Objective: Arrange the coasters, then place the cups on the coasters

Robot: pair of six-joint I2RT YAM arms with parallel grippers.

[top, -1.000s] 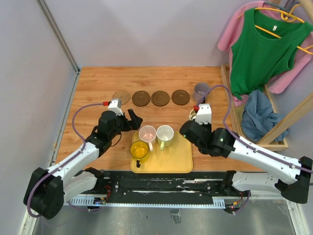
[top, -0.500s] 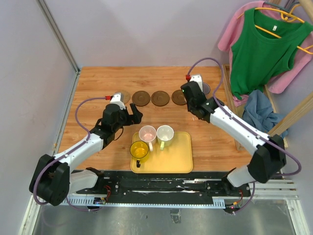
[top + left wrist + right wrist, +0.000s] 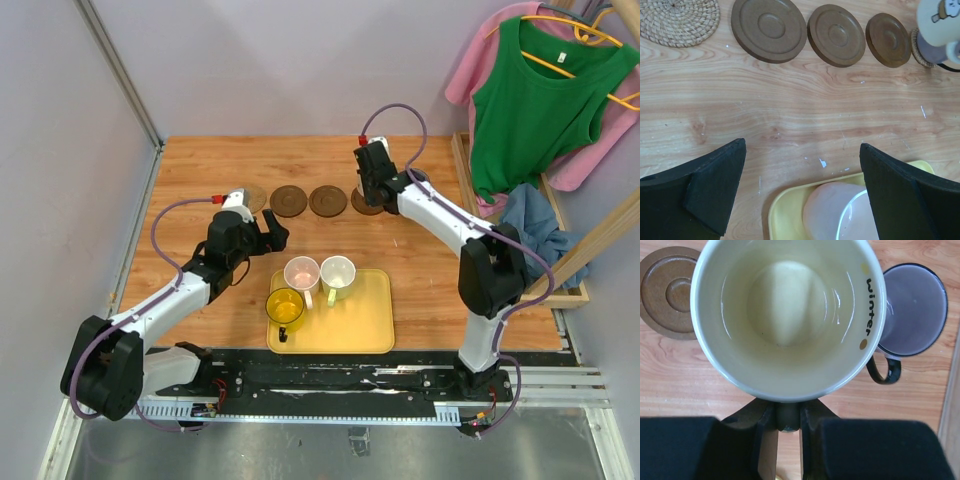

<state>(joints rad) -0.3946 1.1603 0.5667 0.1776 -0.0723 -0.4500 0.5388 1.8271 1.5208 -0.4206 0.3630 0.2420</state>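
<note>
Pinching the handle of the cream ceramic mug (image 3: 790, 315), the right fingers (image 3: 812, 432) hold it upright beyond the far right corner of the yellow rectangular plastic tray (image 3: 360, 320), between the grey-purple mug (image 3: 912, 310) and a dark brown round coaster (image 3: 667, 292). The left fingers (image 3: 715, 190) are spread wide and empty over the wooden surface (image 3: 790, 110), just past the tray's far left corner. Inside the tray stand the pale pink mug (image 3: 301, 272), the pale green-white mug (image 3: 338, 272) and the translucent yellow mug (image 3: 285, 308). A woven tan round coaster (image 3: 680, 20) lies beyond the tray's left side.
</note>
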